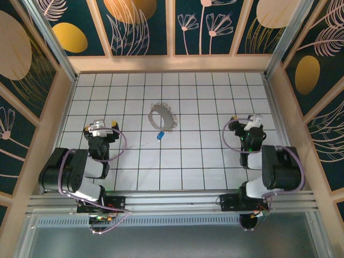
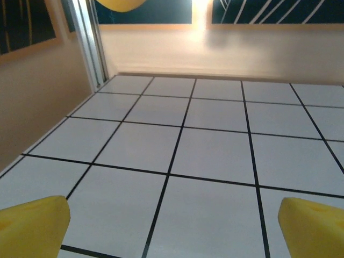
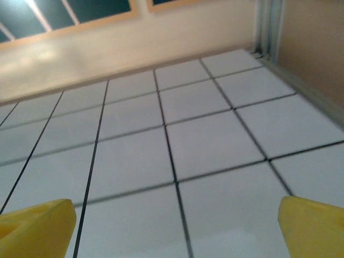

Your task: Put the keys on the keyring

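Top view, keyring (image 1: 162, 117) flat mid-table (image 1: 215, 161), blue-headed key (image 1: 160, 135) just nearside of it, not threaded, blade direction too small to tell, wrist views, bare tiles, left tool (image 2: 174, 217) and right tool (image 3: 174, 217) spread wide, empty

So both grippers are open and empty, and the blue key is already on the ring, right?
Not quite. In the top view the blue key lies loose on the table beside the ring, not on it. The left gripper and right gripper are indeed open and empty.
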